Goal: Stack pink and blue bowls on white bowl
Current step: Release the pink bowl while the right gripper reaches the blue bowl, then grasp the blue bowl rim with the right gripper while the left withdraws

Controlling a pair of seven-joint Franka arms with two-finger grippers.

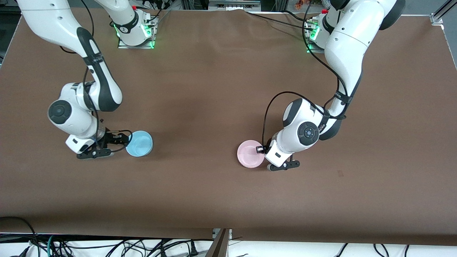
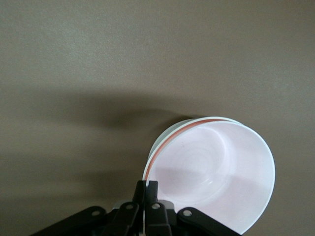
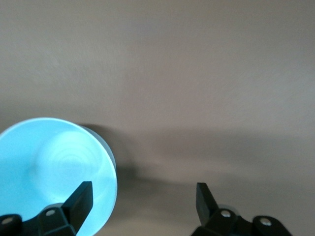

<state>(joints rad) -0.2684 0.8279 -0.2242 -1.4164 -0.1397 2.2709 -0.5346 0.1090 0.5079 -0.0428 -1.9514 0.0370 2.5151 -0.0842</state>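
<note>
Your pink bowl [image 1: 250, 153] sat mouth up on the brown table [image 1: 214, 89], toward the left arm's end; being round, it had no long axis to speak of. In the left wrist view its rim [image 2: 162, 147] showed tipped, with a thin white edge just outside it that could be the white bowl nested under it, though you could not be sure. Your left gripper [image 2: 146, 189] was low at that bowl's edge, its fingers [image 2: 152, 186] pressed together on the rim, pinching it.

Your blue bowl [image 1: 139, 143] also sat mouth up, toward the right arm's end. Your right gripper [image 3: 142, 196] was low just beside it, spread wide, one finger [image 3: 81, 196] over the bowl's mouth near the rim and the other [image 3: 203, 196] well clear over bare table. It held nothing.
</note>
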